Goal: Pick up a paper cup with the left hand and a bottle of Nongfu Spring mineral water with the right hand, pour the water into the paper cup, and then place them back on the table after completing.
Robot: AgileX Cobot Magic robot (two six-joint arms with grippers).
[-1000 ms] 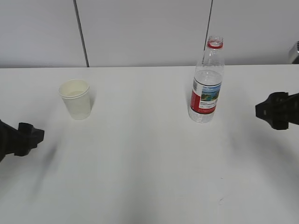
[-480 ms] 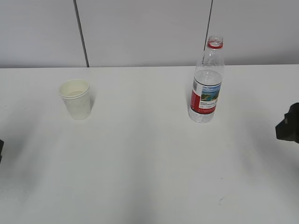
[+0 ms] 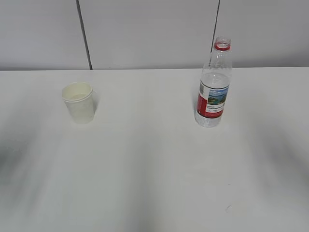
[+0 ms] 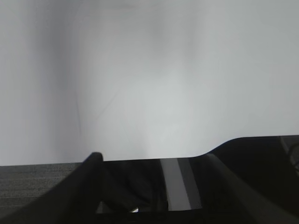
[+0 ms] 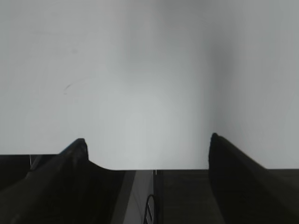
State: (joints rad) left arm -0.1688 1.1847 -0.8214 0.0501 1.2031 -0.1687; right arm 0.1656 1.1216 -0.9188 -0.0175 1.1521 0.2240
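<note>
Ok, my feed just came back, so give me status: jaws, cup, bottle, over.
Left hand and right hand: jaws apart, empty. Paper cup and uncapped Nongfu Spring bottle stand upright on the table, nothing holding them. Nothing in the way.

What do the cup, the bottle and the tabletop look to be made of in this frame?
Paper cup: matte off-white paper, judging by its rolled rim and dull wall.
Water bottle: clear, glossy thin plastic that you can see through, with a red neck ring and a printed red-and-white label; no cap on it.
Table: smooth plain white top, probably laminate, though the look leaves that open.
</note>
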